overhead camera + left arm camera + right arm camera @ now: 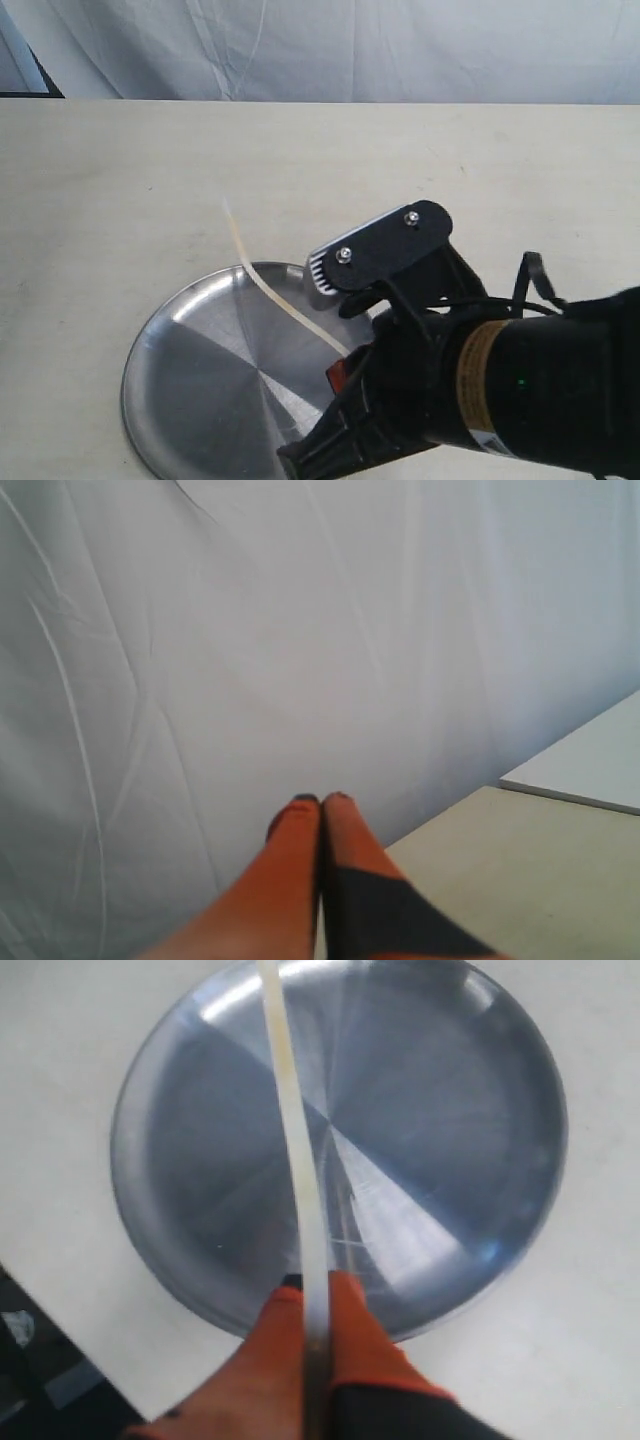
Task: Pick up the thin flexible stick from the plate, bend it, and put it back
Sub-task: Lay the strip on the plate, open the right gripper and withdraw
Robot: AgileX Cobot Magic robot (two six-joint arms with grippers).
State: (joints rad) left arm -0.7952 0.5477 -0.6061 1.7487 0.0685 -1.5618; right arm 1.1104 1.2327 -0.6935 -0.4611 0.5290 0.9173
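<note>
Looking from the left first, I found the left gripper [320,800] pointed at the white curtain [200,630] with its two orange fingers pressed together on nothing, well away from the work and out of the exterior view. On the pale table [100,170] the plate [170,330] lay low in that view, with nothing else on it that I could see. The thin flexible stick [270,295] stood off the metal. It ran in a gentle curve from the plate's 3 o'clock side up across the dish and out past the rim at about 12 o'clock, its free tip hanging over bare table. The right gripper [312,1285] was clamped on the stick's near end alone, the pale strip pinched between the orange pads. I judged the pick-up done and the bend already made, with the stick still to be let go onto the plate. The trouble I foresaw came from that single end hold: the long free length could whip or pivot in the pads with any quick wrist motion. A further bend might snap it, if it was brittle. Pressing the tip on the table while putting it back might skid it sideways or pull it out of the pinch. Bringing the left arm across risked knocking the stick before it was back on the plate.
</note>
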